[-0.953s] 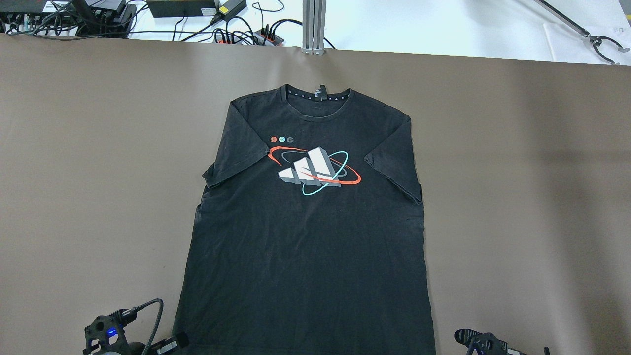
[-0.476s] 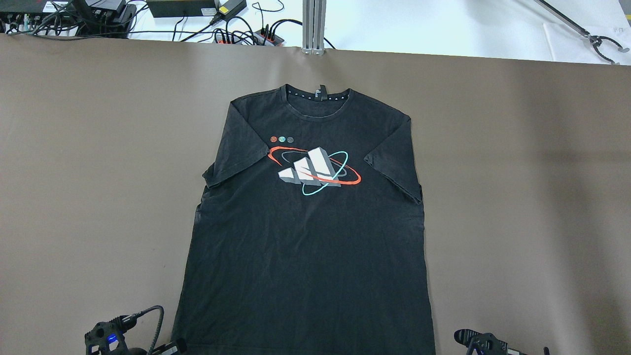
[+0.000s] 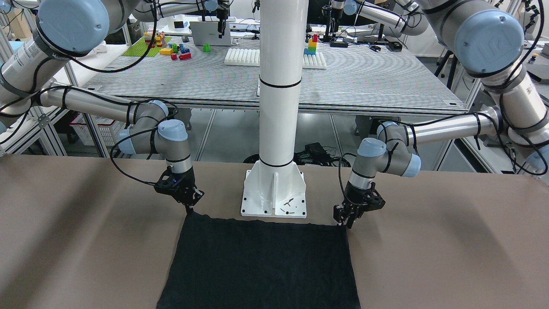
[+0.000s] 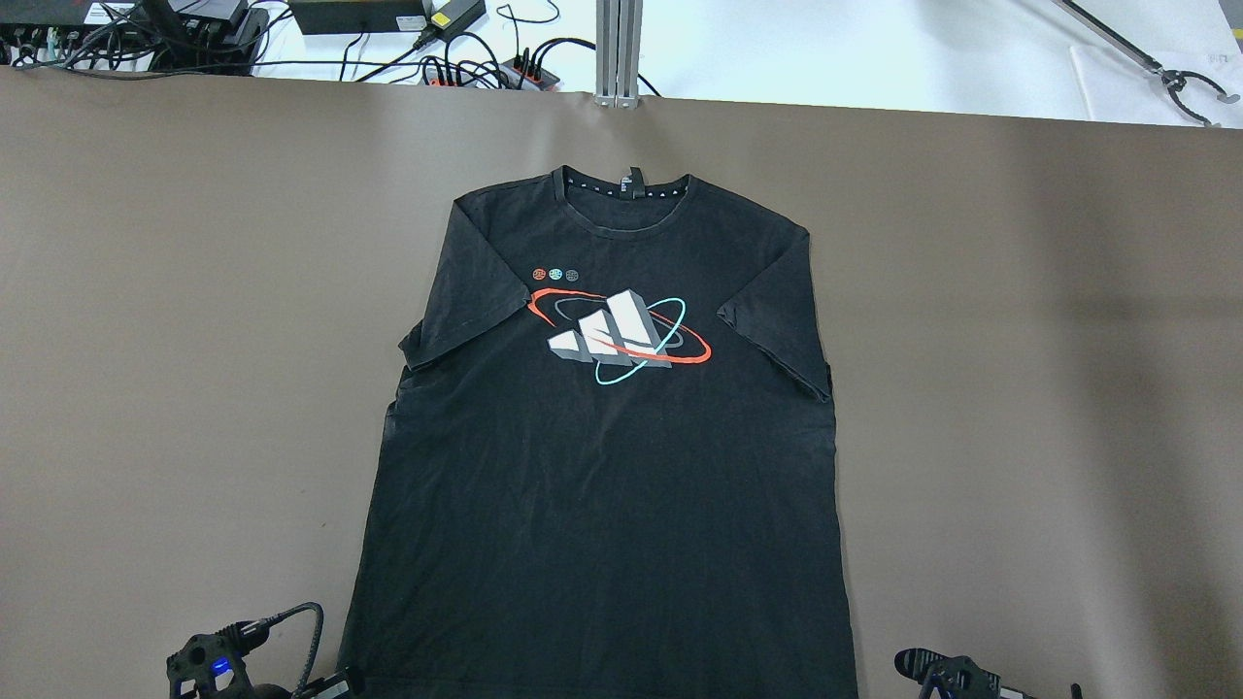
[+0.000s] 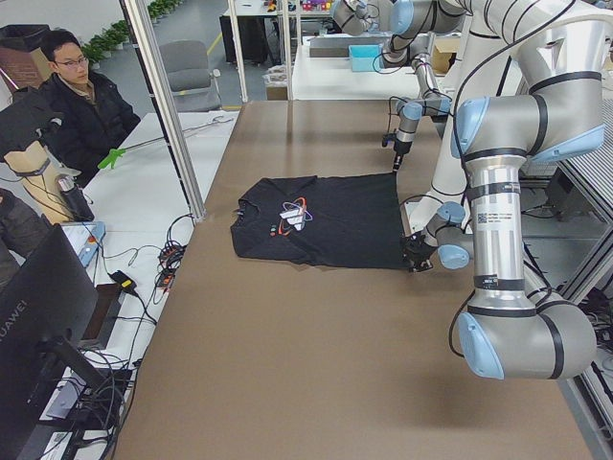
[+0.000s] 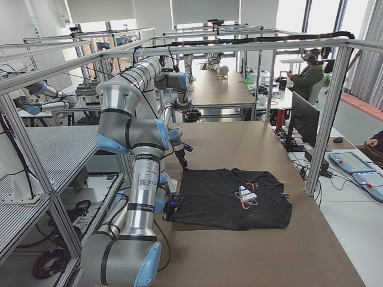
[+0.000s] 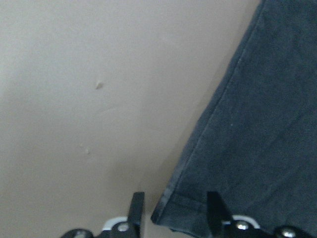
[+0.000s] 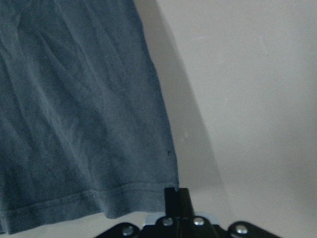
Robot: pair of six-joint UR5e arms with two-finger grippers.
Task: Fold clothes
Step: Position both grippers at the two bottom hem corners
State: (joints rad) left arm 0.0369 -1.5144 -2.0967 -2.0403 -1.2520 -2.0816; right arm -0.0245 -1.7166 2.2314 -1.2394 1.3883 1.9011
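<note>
1. Centrally on the brown table [image 4: 146,340] lies the black T-shirt [image 4: 602,466], spread flat and face up. Its collar [image 4: 626,199] is toward the far edge and its hem toward the robot.
2. A white, red and teal print [image 4: 621,335] sits on the chest, and both short sleeves lie folded in over the body.
3. At the hem's corner on the robot's left, the left gripper [image 7: 175,194] has its jaws apart. One finger is over bare table, the other over cloth, and the corner lies between them.
4. At the hem's other corner, the right gripper [image 8: 176,191] has its fingers pressed together, right against the cloth's edge. Whether any fabric is pinched between them cannot be told.
5. The white pole's base plate [image 3: 274,193] stands on the table just behind the hem, between the two grippers.
6. Behind the robot, a white slotted basket [image 3: 92,126] sits under the bench, and its contents cannot be made out.
7. A blue bin [image 5: 369,57] stands on a far bench, with its inside hidden.
</note>
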